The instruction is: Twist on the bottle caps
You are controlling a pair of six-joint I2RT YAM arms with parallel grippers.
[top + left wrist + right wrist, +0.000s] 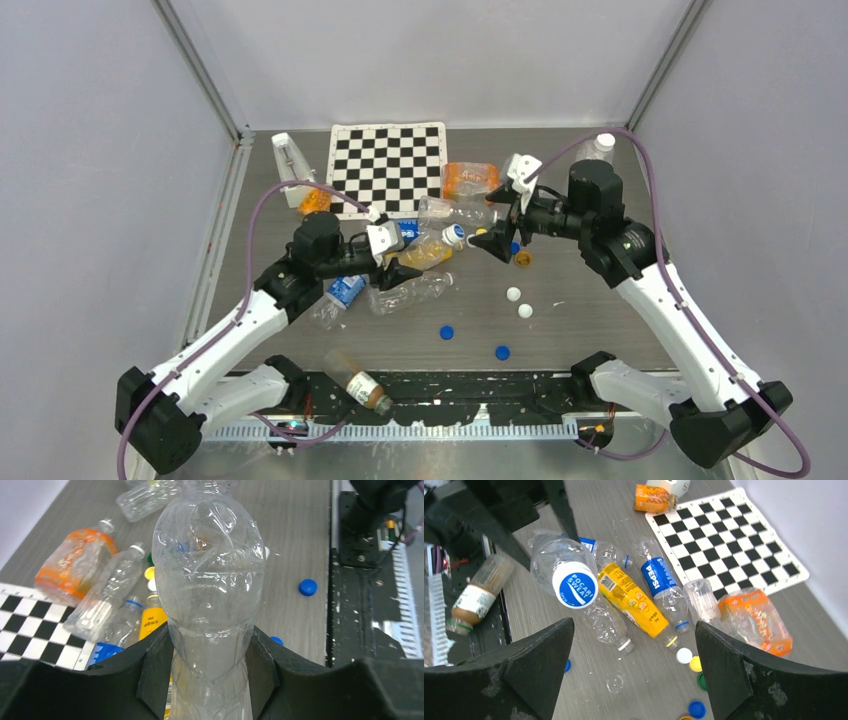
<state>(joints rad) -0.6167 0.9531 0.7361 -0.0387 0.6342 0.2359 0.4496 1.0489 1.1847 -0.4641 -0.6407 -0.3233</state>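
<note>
Grey tabletop (600,330): left gripper (397,272) is clamped on a clear bottle (209,580). Right gripper (634,627) is spread wide, empty, facing a blue-white cap (574,585) seated on a bottle. Loose bottle caps (513,294) are scattered between the arms, beside piled bottles (631,597).

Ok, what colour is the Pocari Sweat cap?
The cap is blue, white lettering; right wrist view shows it best.
</note>
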